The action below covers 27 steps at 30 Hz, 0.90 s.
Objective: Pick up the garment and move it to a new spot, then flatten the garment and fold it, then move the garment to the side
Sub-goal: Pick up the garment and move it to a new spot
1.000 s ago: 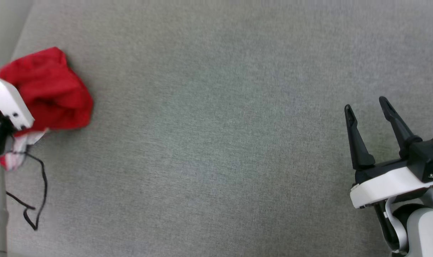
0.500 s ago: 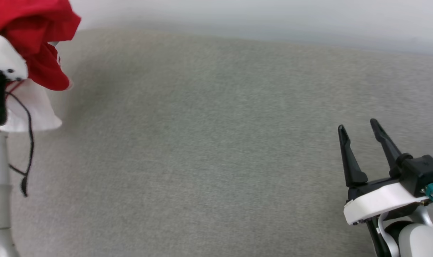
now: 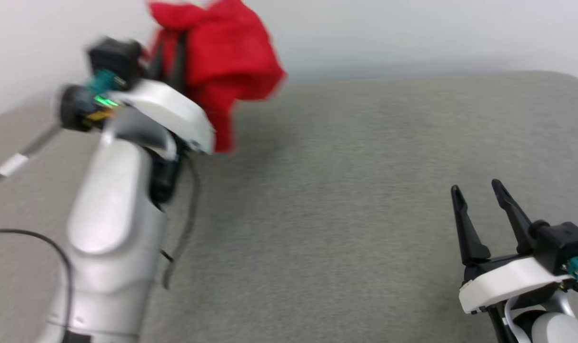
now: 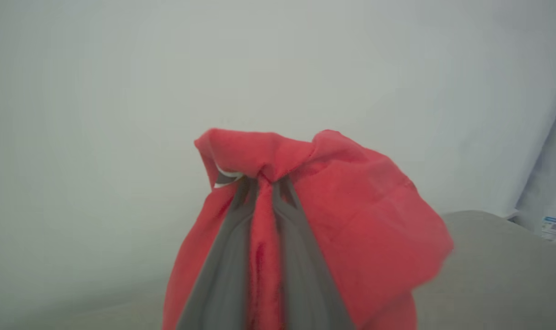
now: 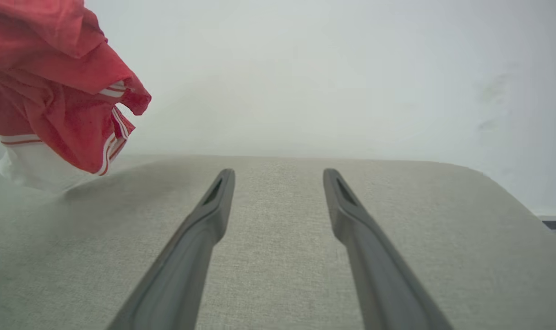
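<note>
over the desk's (image 3: 346,200) far edge, left gripper (image 4: 265,181) fingers (image 4: 223,275) pinch the limp, light-looking garment (image 3: 222,52) mid-bunch; right gripper (image 3: 476,187) spread, empty.

Grey fabric surface (image 3: 346,214), pale wall (image 3: 413,28) behind

A grey woven-cloth surface (image 3: 346,214) spreads wide, its far right corner rounded, with a pale wall (image 3: 413,33) behind its far edge. At the far left a blurred cord (image 3: 39,143) with a white tag (image 3: 12,164) runs from the left gripper above it. Nearer on the left, a thin black cable (image 3: 29,232) curves over the cloth.
</note>
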Motion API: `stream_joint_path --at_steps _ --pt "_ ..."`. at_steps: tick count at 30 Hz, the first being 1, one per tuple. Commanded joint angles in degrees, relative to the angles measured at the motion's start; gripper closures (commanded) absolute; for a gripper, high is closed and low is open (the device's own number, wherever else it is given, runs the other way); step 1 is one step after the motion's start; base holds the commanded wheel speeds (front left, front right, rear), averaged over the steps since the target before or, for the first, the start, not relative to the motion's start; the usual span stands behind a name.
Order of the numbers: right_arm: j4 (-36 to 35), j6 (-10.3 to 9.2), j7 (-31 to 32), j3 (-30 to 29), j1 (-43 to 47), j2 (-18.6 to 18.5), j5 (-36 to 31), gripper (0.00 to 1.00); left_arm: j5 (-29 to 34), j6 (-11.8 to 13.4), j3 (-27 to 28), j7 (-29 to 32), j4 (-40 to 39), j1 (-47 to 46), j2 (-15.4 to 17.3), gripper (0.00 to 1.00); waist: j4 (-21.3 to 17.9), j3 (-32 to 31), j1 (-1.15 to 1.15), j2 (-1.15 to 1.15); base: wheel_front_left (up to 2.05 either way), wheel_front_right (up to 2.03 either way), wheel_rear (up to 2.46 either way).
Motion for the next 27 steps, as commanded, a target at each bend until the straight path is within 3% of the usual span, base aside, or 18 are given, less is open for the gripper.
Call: stream_joint_path --at_steps 1,7,13,14,15,16,27 --pt "0.26 -0.02 -0.40 -0.48 0.90 0.13 0.37 0.00 -0.06 -0.50 -1.33 -0.79 -0.45 2.19 -1.41 1.00 -4.49 -1.39 0.01 0.00 0.00 0.00 0.00" --pt "0.53 -0.02 -0.16 -1.43 2.32 0.16 1.20 0.00 -2.09 -1.67 -6.80 -1.87 -1.08 13.51 -4.88 1.00 -7.82 -1.46 0.01 0.00 0.00 0.00 0.00" --pt "0.16 -0.02 0.12 -1.60 3.28 0.16 1.76 0.00 -5.24 -0.70 -10.83 0.05 -3.32 30.74 -6.20 1.00 -8.43 -1.14 0.01 0.00 0.00 0.00 0.00" --pt "0.15 -0.02 0.27 -1.81 3.34 0.15 1.68 0.00 -5.90 -0.38 -11.08 0.37 -3.81 32.78 -6.38 0.76 -8.12 -1.00 0.01 0.00 0.00 0.00 0.00" --pt "0.17 -0.02 0.39 -2.03 3.36 0.16 1.66 0.00 -5.43 0.24 -11.61 0.18 -4.49 33.93 -6.43 0.31 -7.68 -0.97 0.01 0.00 0.00 0.00 0.00" --pt "0.05 -0.02 0.50 -2.32 3.29 0.15 1.45 0.00 -5.42 0.50 -12.20 -0.08 -4.94 34.94 -6.51 0.00 -7.15 -0.95 0.01 0.00 0.00 0.00 0.00" --pt "-0.53 -0.02 1.32 -3.91 4.06 0.13 0.38 0.00 0.11 5.04 -12.42 -9.64 -13.29 32.47 -5.62 0.00 -2.18 -4.42 0.01 0.00 0.00 0.00 0.00"
